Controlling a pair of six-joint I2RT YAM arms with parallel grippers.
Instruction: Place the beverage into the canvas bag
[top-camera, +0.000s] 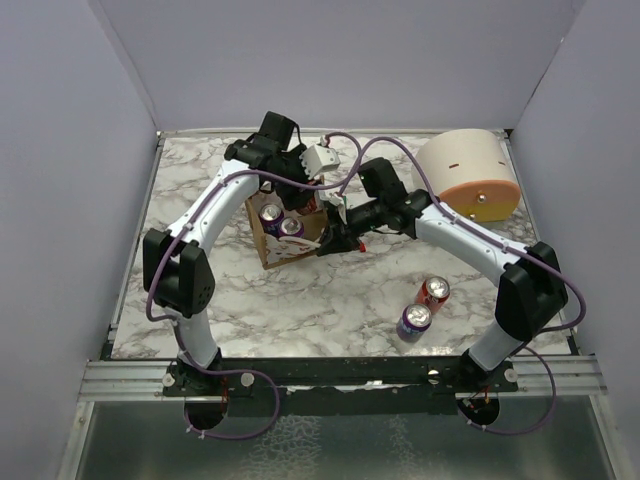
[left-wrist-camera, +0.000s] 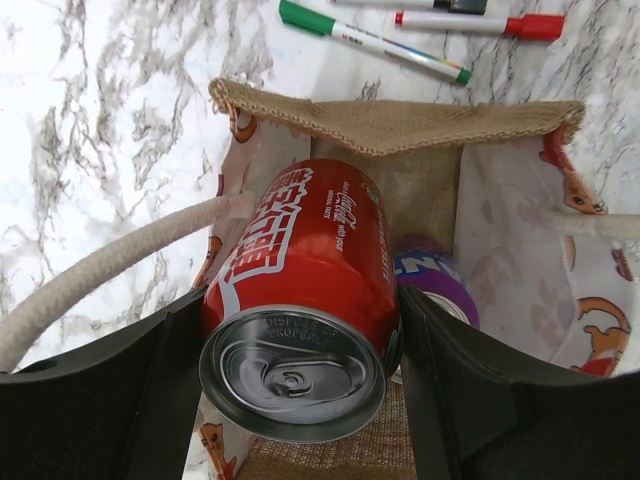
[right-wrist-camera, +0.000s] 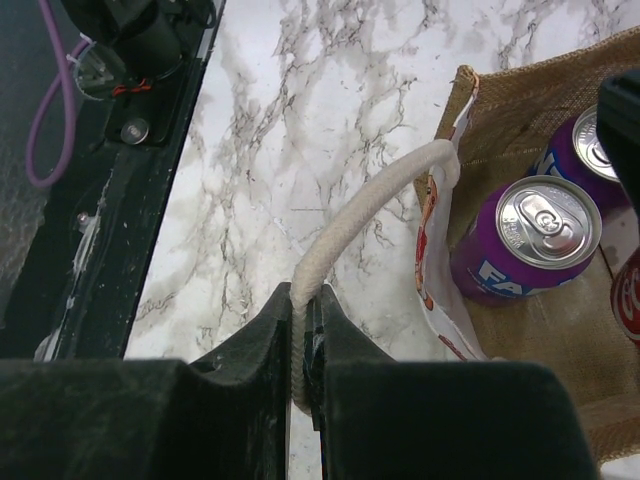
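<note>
The brown canvas bag (top-camera: 272, 252) stands open left of the table's middle. My left gripper (left-wrist-camera: 300, 385) is shut on a red cola can (left-wrist-camera: 300, 270), held tilted over the bag's mouth (left-wrist-camera: 400, 125). In the top view the left gripper (top-camera: 293, 195) hides part of that can. Two purple cans (top-camera: 271, 213) (top-camera: 291, 227) stand inside the bag; one shows beside the red can (left-wrist-camera: 440, 285). My right gripper (right-wrist-camera: 310, 320) is shut on the bag's white rope handle (right-wrist-camera: 360, 215), at the bag's right side (top-camera: 335, 240). The purple cans (right-wrist-camera: 535, 240) also show in the right wrist view.
A red can (top-camera: 434, 291) and a purple can (top-camera: 414, 320) stand on the marble table at the front right. A cream dome container (top-camera: 468, 175) with an orange rim sits at the back right. Green (left-wrist-camera: 375, 40) and red (left-wrist-camera: 480, 22) markers lie beyond the bag.
</note>
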